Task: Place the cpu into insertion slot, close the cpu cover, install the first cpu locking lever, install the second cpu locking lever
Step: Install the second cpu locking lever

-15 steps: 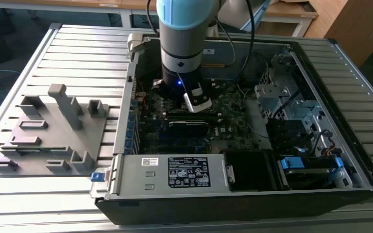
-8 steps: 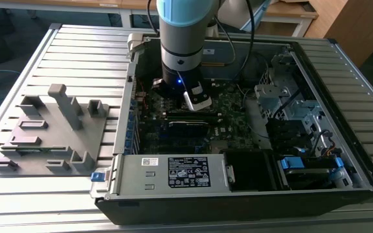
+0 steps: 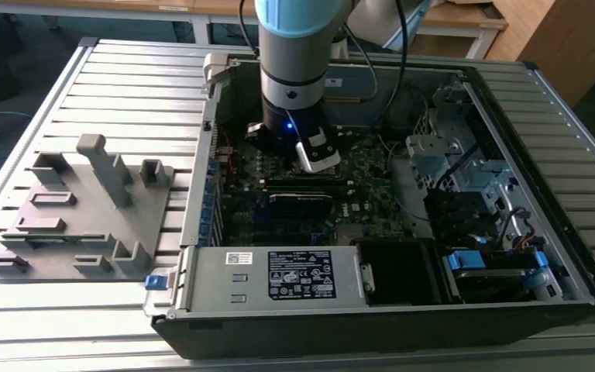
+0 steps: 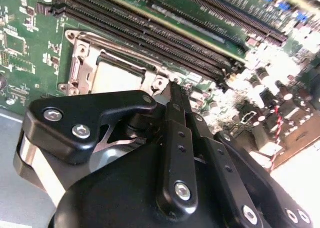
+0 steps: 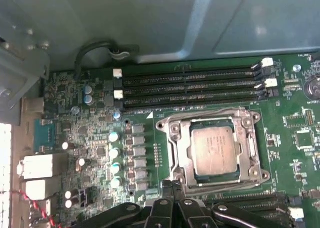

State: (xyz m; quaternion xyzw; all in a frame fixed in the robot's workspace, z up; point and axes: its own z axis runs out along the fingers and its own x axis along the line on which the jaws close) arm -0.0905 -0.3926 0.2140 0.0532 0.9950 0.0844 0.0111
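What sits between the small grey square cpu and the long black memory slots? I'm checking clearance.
In the first wrist view, the silver cpu cover frame edge lies between the cpu and the memory slots, then bare green board.

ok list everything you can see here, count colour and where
cpu: one, dull grey, seated in the socket in the first wrist view
insertion slot: one, silver rim, on the green board beside the memory slots
cpu cover: one, silver frame, lying flat around the cpu
motherboard: one, green, floor of the open case
memory slots: several, long and black, next to the socket
computer case: one, black and grey, lying open on the table
power supply box: one, grey, near edge of the case
fixture tray: one, grey, the exterior view's left of the case
slatted table: one, grey metal, under everything
arm: one, silver and light blue, reaching down into the case
tool: one, black, fingers together just beside the socket
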